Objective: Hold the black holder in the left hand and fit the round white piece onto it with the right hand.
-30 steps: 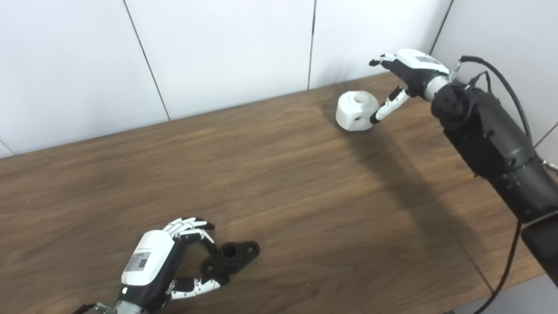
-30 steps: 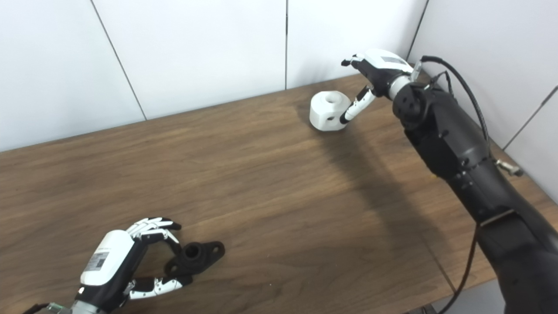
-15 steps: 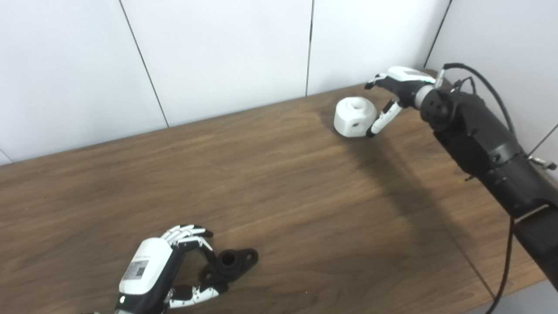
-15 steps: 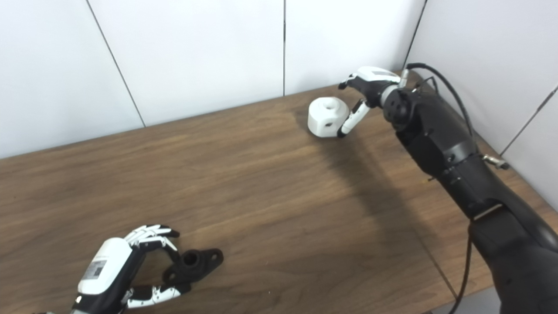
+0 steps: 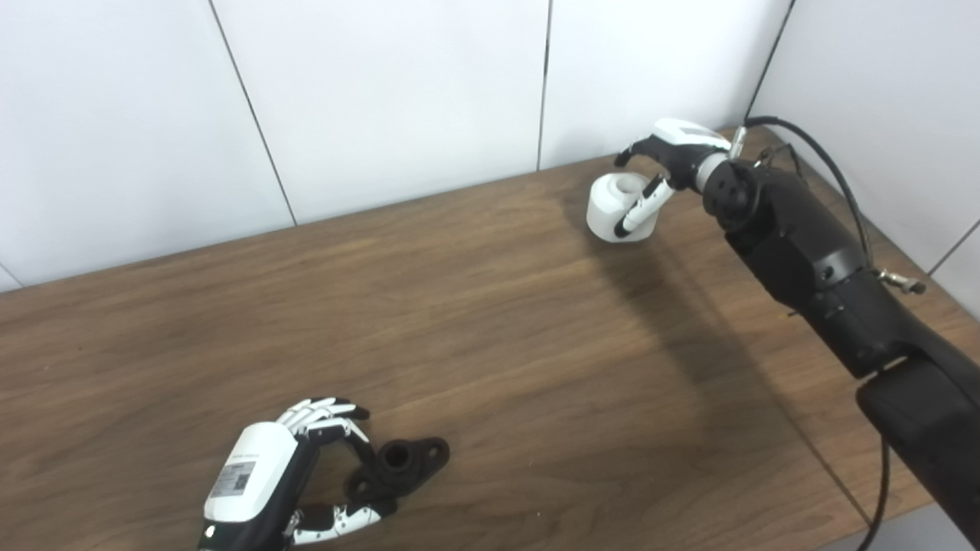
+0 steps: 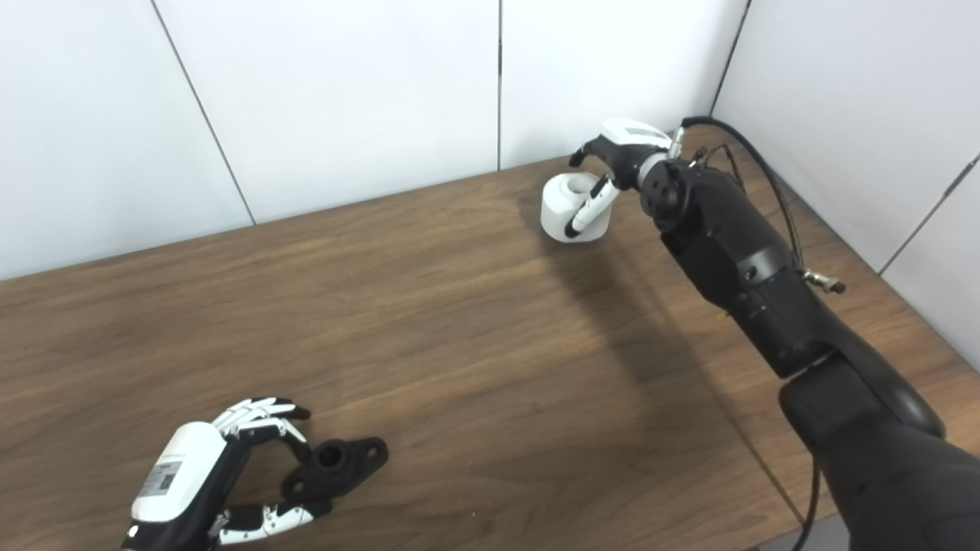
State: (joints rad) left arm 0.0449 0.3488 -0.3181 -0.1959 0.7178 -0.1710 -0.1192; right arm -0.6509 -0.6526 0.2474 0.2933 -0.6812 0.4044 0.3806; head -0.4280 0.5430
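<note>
The black holder point(image 5: 400, 461) lies flat on the wooden table point(image 5: 490, 337) at the front left. My left hand point(image 5: 264, 478) curls round its near end, fingers above and thumb below, both touching it. The round white piece point(image 5: 612, 207) stands at the far right near the wall. My right hand point(image 5: 662, 157) is closed round it: the thumb lies across its front and the fingers hook over its far top edge. It still rests on the table. Its far side is hidden by the hand.
White wall panels point(image 5: 398, 99) run along the table's far edge and meet a side wall point(image 5: 880, 92) at the right corner. A black cable point(image 5: 827, 168) loops over the right forearm. The table's front right edge point(image 5: 873, 513) is close to the right arm.
My right hand has moved left and down onto the white piece and closed round it, thumb now across its front. The left hand has kept its hold. The camera shifted slightly.
</note>
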